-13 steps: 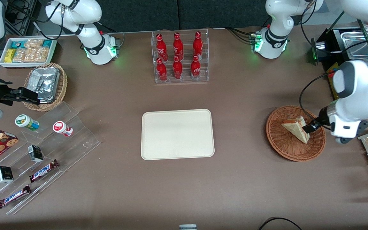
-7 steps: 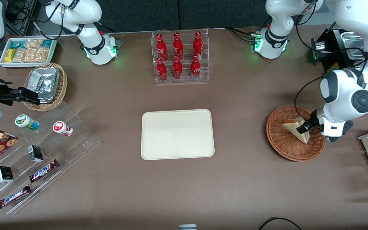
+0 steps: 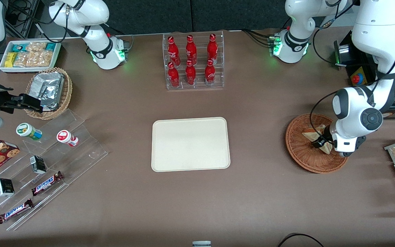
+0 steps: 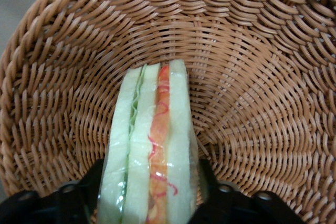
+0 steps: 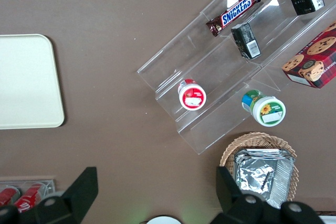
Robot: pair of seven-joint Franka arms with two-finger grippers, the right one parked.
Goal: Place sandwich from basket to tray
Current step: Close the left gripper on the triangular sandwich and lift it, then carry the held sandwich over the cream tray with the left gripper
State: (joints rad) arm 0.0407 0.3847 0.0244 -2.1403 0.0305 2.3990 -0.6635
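Left arm [image 3: 372, 61]: glossy white shell, rounded segments, dark grey joint caps, one round cap just above the gripper [image 3: 321, 141]. Black cable loops from the wrist up the forearm. Base ring glows green. Fingers [image 4: 84, 195] black, probably matte plastic, with small round fasteners.

A big brown table [image 3: 269, 192] holds the cream tray [image 3: 190, 144] in its middle. Toward the working arm's end sits the round basket [image 3: 300, 156], with the gripper [image 3: 321, 141] inside it. Farther from the camera than the tray stands the bottle rack [image 3: 193, 61].
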